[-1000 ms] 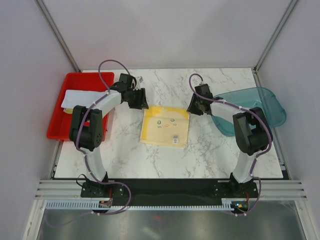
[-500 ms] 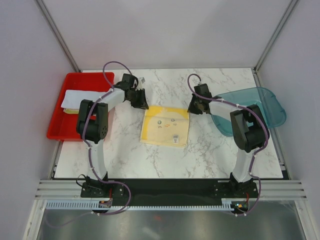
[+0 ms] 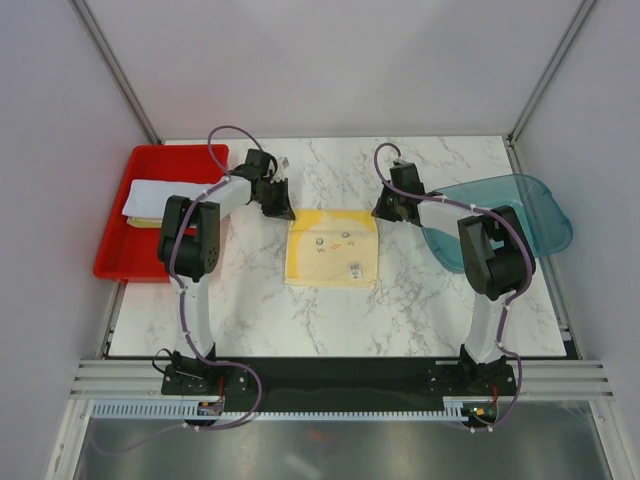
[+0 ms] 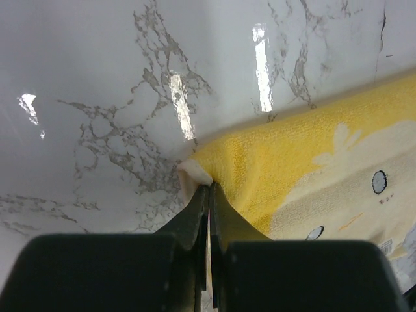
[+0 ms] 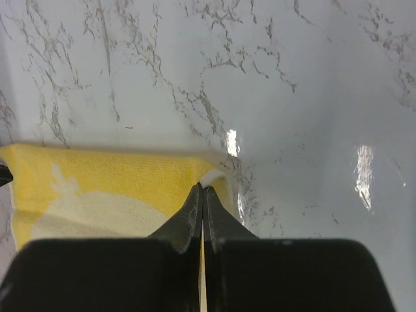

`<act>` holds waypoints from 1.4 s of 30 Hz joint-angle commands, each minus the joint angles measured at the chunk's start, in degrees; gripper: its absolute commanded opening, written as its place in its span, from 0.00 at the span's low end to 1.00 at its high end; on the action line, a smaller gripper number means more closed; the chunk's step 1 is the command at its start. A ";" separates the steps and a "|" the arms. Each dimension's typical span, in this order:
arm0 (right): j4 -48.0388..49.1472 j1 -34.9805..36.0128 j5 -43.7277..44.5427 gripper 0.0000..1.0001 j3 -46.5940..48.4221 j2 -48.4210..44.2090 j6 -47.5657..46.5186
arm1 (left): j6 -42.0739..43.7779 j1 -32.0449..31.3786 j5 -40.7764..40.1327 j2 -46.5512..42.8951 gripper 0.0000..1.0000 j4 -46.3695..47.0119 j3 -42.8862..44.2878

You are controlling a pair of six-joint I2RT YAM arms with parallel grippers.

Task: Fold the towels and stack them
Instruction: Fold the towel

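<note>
Overhead view: a yellow towel (image 3: 332,249) lies flat at the middle of the marble tabletop (image 3: 400,300), between the two arms. It is roughly rectangular, with a small white label (image 3: 355,268) near its near right part. The left hand (image 3: 283,210) sits at its far left corner and the right hand (image 3: 382,212) at its far right corner. From above, the fingers of both are too small to judge.

The wrist views settle the grip. Left wrist: the fingers are pressed together on the towel's corner, and a pale underside curls up at the tips. Right wrist: the fingers are likewise closed, pinching the opposite corner, which is lifted slightly off the marble. These views also show looped terry pile and a pale cream printed figure with small dark-ringed dots, detail that the overhead view reduces to specks.

Containers appear in the overhead view only. A red tray (image 3: 115,265) at the left edge holds a folded white towel (image 3: 160,197) in its far half, with a sliver of yellow under its near edge. A translucent teal bin (image 3: 540,215) stands at the right edge, partly behind the right arm; its contents cannot be determined.
</note>
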 commanded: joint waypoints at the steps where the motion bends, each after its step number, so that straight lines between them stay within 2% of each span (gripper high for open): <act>1: 5.60 -1.38 -1.93 0.00 1.77 1.46 -0.10 | -2.06 0.71 -3.32 0.77 0.02 1.24 2.48; 6: 9.30 -2.88 -3.86 0.02 0.36 1.46 -0.19 | -2.58 1.32 -5.17 1.03 0.02 1.42 2.65; 7: 10.09 -3.05 -4.57 0.22 0.10 1.37 -0.27 | -2.76 1.32 -5.34 1.12 0.02 1.42 3.00; 8: 10.53 -3.40 -5.62 0.32 0.44 1.46 -0.54 | -2.67 1.50 -4.30 1.21 0.02 1.50 3.27; 10: 9.84 -3.40 -8.78 0.44 1.93 1.64 -1.85 | -2.58 1.41 -2.54 0.86 0.02 1.68 3.70; 11: 7.92 -3.32 -9.40 0.45 2.46 1.46 -2.03 | -2.67 1.41 -0.79 0.08 0.02 1.85 3.79; 15: -0.78 -3.32 -7.32 0.46 4.93 -1.34 -2.38 | -3.02 1.41 1.25 -3.79 0.48 1.59 3.80; 16: -2.37 -3.32 -6.69 0.46 5.10 -2.14 -2.47 | -3.20 1.50 0.90 -4.76 0.50 1.33 3.62; 22: -10.55 -3.32 -5.01 0.44 -0.32 -11.45 -1.77 | -3.46 1.32 -0.33 -12.49 0.54 -2.53 1.61; 27: -11.79 -2.35 -5.10 0.43 -10.70 -21.81 2.70 | -3.90 0.88 -1.92 -20.57 0.54 -2.45 -9.36; 32: -11.35 0.72 -6.77 0.40 -18.70 -24.64 7.37 | -5.48 -0.08 2.03 -28.31 0.53 1.48 -20.27; 36: -6.96 3.71 -6.68 0.39 -23.36 -27.10 11.06 | -7.85 -0.70 4.05 -32.01 0.52 5.98 -29.14; 42: -3.27 6.96 -5.98 0.39 -26.71 -26.41 17.65 | -10.58 -1.05 6.88 -32.18 0.48 9.49 -33.90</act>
